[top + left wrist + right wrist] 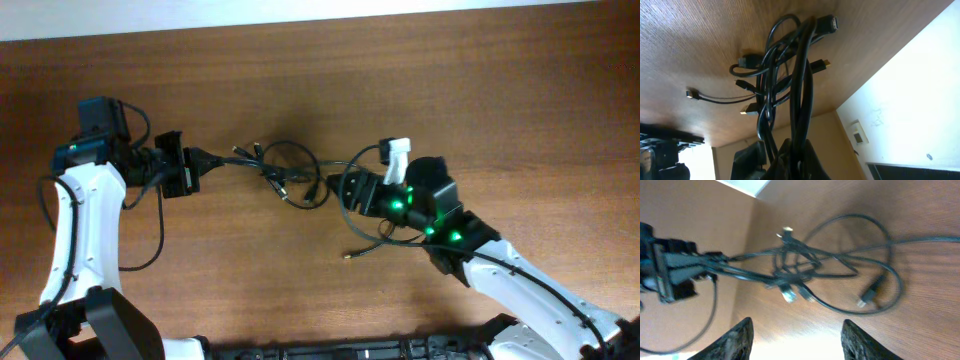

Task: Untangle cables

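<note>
The cables (285, 170) are thin black cords with small plug ends, knotted into one bundle at mid-table. My left gripper (203, 160) is shut on strands at the bundle's left end, and they run taut from its jaws. In the left wrist view the cables (777, 75) rise from the left gripper (802, 152) into the knot. My right gripper (340, 188) sits just right of the bundle. In the right wrist view its fingers (737, 340) stand apart with nothing between them, and the cables (800, 267) lie ahead. One loose strand ends in a plug (348, 256) near the right arm.
The wooden table's far edge (320, 18) runs along the top. The left arm's own thick wire (152, 245) loops beside its white link. The right arm (520, 280) stretches to the bottom right corner. A white wall socket (858, 134) shows beyond the table.
</note>
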Robot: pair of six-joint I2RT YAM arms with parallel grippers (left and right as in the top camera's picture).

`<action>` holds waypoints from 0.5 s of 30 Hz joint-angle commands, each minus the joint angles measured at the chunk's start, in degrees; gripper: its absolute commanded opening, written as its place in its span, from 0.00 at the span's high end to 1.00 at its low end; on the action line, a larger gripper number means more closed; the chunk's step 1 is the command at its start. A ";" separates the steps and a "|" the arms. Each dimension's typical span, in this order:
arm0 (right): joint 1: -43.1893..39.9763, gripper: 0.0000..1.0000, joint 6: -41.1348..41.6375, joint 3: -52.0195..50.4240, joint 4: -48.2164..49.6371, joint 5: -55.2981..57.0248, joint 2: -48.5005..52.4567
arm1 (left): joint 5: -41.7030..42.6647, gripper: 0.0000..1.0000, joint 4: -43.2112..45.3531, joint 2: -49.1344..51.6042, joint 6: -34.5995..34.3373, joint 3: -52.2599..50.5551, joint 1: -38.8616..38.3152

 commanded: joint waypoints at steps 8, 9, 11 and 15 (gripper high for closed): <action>7.28 0.87 28.59 0.02 28.92 4.76 22.18 | -2.38 1.00 0.09 -1.09 0.70 0.59 -7.17; 7.28 0.96 28.55 0.02 28.85 2.60 22.18 | -4.00 1.00 0.24 -1.09 0.70 0.59 -7.10; 7.26 0.96 26.84 0.02 28.22 -2.27 22.18 | -6.86 1.00 1.84 -1.09 0.68 0.59 -7.10; 7.21 0.96 21.53 0.02 28.20 -4.66 22.16 | -14.12 1.00 10.78 -1.09 0.70 0.59 -7.10</action>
